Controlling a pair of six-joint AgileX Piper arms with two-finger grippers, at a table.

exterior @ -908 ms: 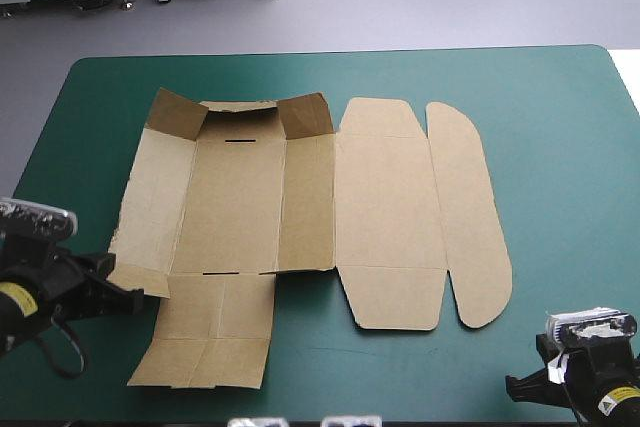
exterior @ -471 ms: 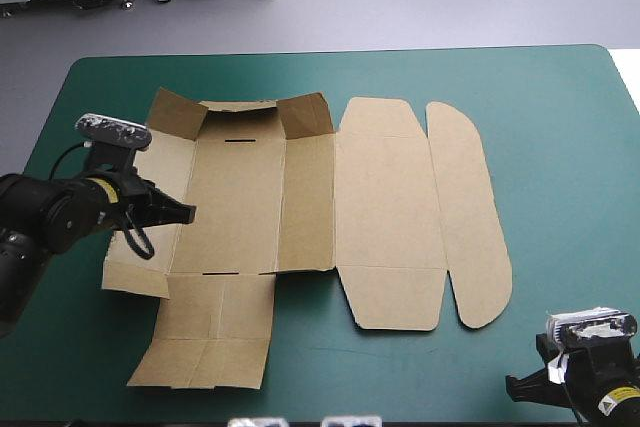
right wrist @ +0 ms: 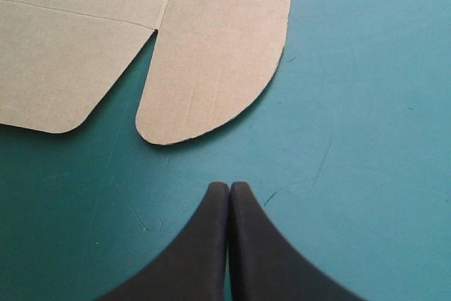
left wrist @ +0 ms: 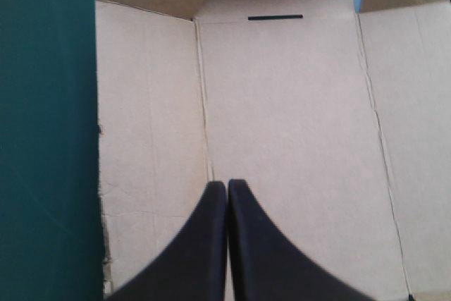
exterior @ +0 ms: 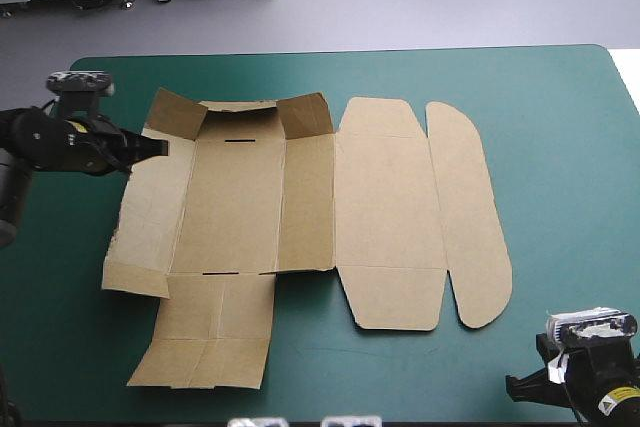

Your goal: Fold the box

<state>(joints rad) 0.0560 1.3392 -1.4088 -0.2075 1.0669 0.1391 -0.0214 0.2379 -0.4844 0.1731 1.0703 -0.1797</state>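
The left arm (exterior: 55,140), at the upper left of the high view, is black, built of rounded housings, with a small yellow band (exterior: 72,129) near its wrist; the left gripper (exterior: 157,148) tapers to a dark point. The right arm (exterior: 585,387), in the lower right corner, is likewise black; it carries a yellow label (exterior: 614,403) with dark print, and a scrap of white beside it. Up close, the right gripper (right wrist: 230,184) shows two matte black fingers (right wrist: 268,259), broad at the base, curved like fins, meeting in one pointed arch with a thin seam between; the left gripper's look the same.
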